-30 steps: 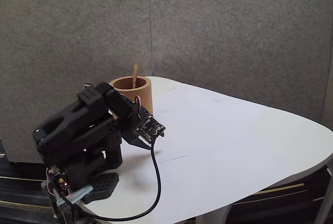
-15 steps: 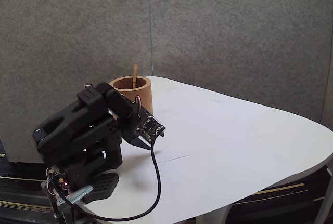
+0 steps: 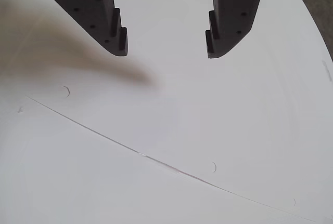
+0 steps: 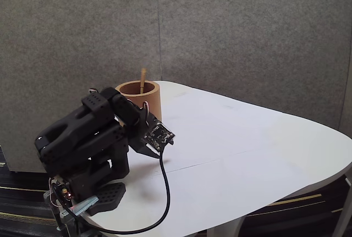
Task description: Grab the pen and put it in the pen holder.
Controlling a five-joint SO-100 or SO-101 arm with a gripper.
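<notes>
Your pen [image 4: 143, 79] stands inside the pen holder [image 4: 139, 98], leaning against the far inner wall with its upper end rising above the rim. It rests that way because the holder is far wider than the stick, so the wall alone props it. The holder sits on the white bench [image 4: 242, 149] at the far left corner in the fixed view, just behind the folded arm [image 4: 82, 138].

Your gripper [image 3: 166, 47] hangs low over bare bench. In the wrist view the two dark fingers [image 3: 106, 24] stand well apart with nothing between them, only white surface and a thin seam line [image 3: 140, 154] running across it. A sliver of tan at the top edge of that view may be the base of the holder; too little shows to be sure.

The arm is tucked back over its base, wrist pointed down, black cable [image 4: 165, 193] looping along the bench to the front. I judge this to be a rest posture, taken because the delivery is complete: pen in the holder, fingers empty and clear of it. No further step appears outstanding. The only risk I note is the holder's closeness to the arm's wrist, should you swing out carelessly.
</notes>
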